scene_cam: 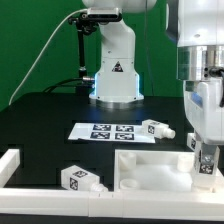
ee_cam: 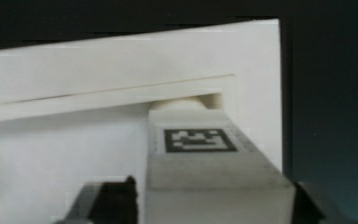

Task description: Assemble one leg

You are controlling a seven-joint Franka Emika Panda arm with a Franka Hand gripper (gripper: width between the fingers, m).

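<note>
Leg (ee_cam: 208,165) lies nearest in the wrist view, a white block running away from the camera between the two dark fingers (ee_cam: 108,203) of the pincer (ee_cam: 211,202). The fingers stand at its two sides, and the pincer is opening around the leg. Its far end meets the white panel (ee_cam: 87,90) at a notch under the panel's raised edge. The leg's upper face bears one square black-and-white tag, a blocky pattern with no letters.

In the exterior view a low white rail (scene_cam: 10,165) edges the front of the black bench (scene_cam: 45,120). Just behind it a second leg (scene_cam: 82,178) lies on its side, its tags showing. The panel (scene_cam: 150,158) rests toward the exterior view's right. The arm comes down from the top at that side, its wrist pointing straight down and the pincer (scene_cam: 206,170) low over the panel's right end.

Farther back the marker board (scene_cam: 108,130) lies flat with its rows of tags. A third leg (scene_cam: 156,128) lies just beside its right end. At the back stands the white robot base (scene_cam: 112,75), carrying a dark triangular label too small to read.
</note>
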